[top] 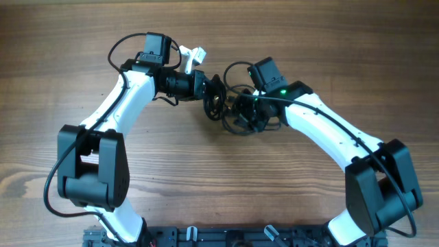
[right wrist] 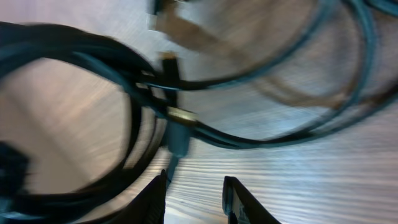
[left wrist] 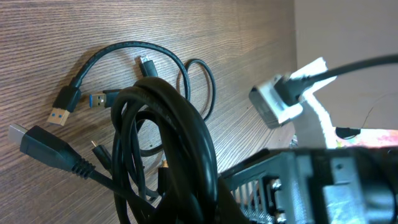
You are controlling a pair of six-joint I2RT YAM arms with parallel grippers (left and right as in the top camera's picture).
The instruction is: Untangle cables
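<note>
1. plainly the step in hand is the pulling-apart itself: the cables (left wrist: 180,124) are one knotted black bundle at the middle of the worktop (top: 68,41), between the two arms.
2. the left pincer (top: 210,93) is closed tight and seems to grip the thick part of the bundle, which rises off the wood toward its camera.
3. the right pincer (right wrist: 196,200) stands narrowly apart with nothing between its tips, low over the wood and just short of a strand ending in a small plug (right wrist: 177,134).
4. a thinner cord with a usb plug (left wrist: 60,115) lies looped on the wood, passing behind the bundle.
5. next, i judge, the right pincer must close on one strand only and draw it away while the left anchors the rest; catching two strands would tighten the knot.
</note>
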